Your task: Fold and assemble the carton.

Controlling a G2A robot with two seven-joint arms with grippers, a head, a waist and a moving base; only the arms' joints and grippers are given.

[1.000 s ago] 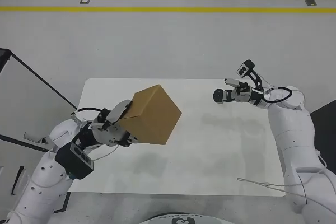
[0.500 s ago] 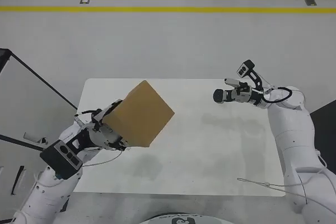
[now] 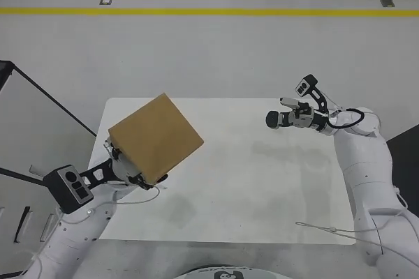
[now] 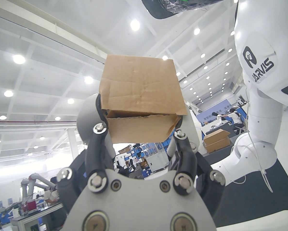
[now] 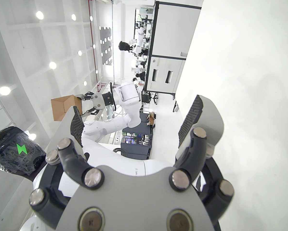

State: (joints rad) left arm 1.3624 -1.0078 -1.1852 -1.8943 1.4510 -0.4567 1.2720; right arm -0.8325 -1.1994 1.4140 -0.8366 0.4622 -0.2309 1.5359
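One brown carton [image 3: 156,136] is clamped between the left fingers [image 4: 87,116].

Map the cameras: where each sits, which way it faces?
Top view: overhead on the robot, looking down at the table; left arm and right arm show.
Left wrist view: on the left wrist, aimed up at the ceiling; left end effector grips the carton.
Right wrist view: on the right wrist, looking along the table; open right end effector.
Shared: the carton, all three.
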